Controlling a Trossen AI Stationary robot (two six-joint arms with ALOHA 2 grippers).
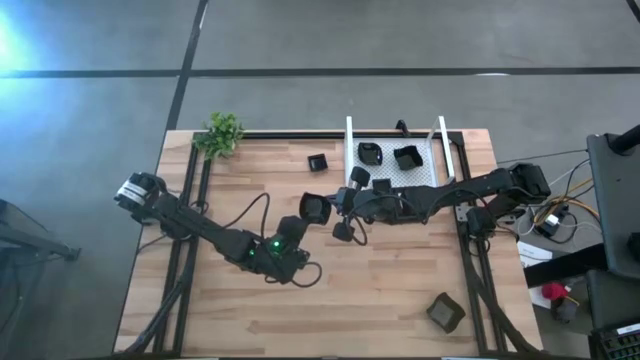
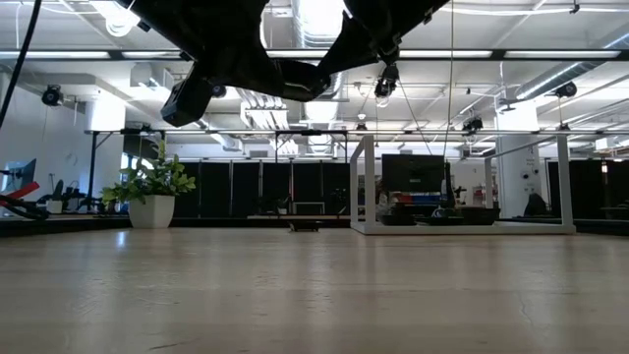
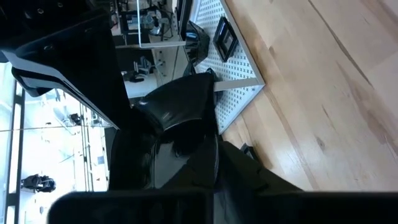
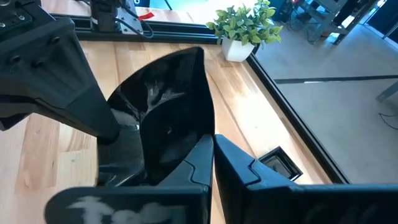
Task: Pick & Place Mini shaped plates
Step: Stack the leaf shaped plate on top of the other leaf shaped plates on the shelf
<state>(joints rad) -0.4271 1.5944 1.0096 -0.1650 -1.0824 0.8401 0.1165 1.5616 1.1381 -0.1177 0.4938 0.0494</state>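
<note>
From above, the left gripper and right gripper meet over mid-table, both at one black plate. Other plates lie in the white tray, on the wood beside it and near the table's front corner. In the left wrist view, closed fingers pinch the plate. In the right wrist view, shut fingers clamp its rim, with a potted plant beyond.

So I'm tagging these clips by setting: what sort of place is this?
Most likely a large open robotics lab or workshop: exposed ceiling ducts and strip lights, dark partition panels behind the wooden table, and cabled equipment beside it.
</note>
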